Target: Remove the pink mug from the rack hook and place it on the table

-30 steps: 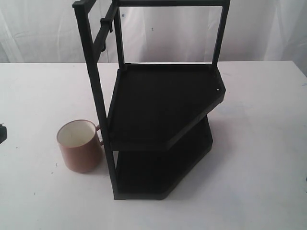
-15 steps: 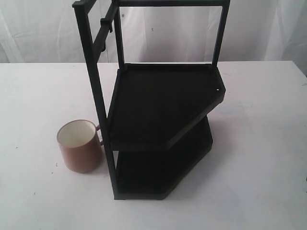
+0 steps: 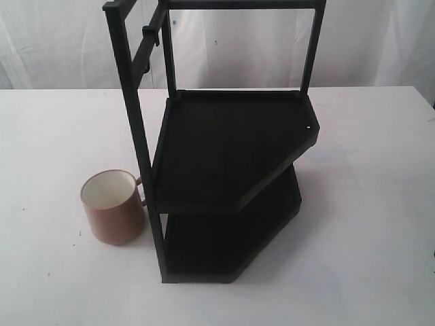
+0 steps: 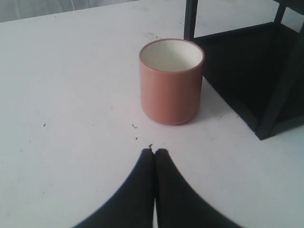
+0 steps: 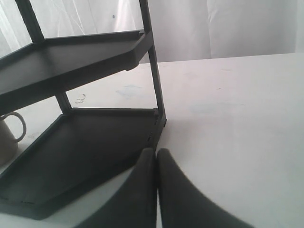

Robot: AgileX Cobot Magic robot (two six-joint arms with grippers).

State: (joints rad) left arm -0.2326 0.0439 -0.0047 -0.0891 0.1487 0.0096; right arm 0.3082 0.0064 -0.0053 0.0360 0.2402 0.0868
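The pink mug [image 3: 114, 206] stands upright on the white table [image 3: 47, 142], just left of the rack's front post, handle turned toward the rack. The left wrist view shows the same mug [image 4: 171, 80] a short way ahead of my left gripper [image 4: 154, 152], which is shut and empty. The rack hook [image 3: 145, 32] juts from the top side bar and carries nothing. My right gripper [image 5: 156, 152] is shut and empty beside the rack's lower shelf [image 5: 90, 142]; the mug's handle [image 5: 14, 126] peeks out past that shelf. Neither gripper appears in the exterior view.
The black two-shelf rack [image 3: 231, 149] stands mid-table, its posts rising above the upper shelf. A white curtain hangs behind the table. Open tabletop lies left of the mug and right of the rack [image 3: 374, 204].
A dark piece of the left arm at the exterior view's left edge two seconds ago has gone out of view. The mug and rack have not moved.
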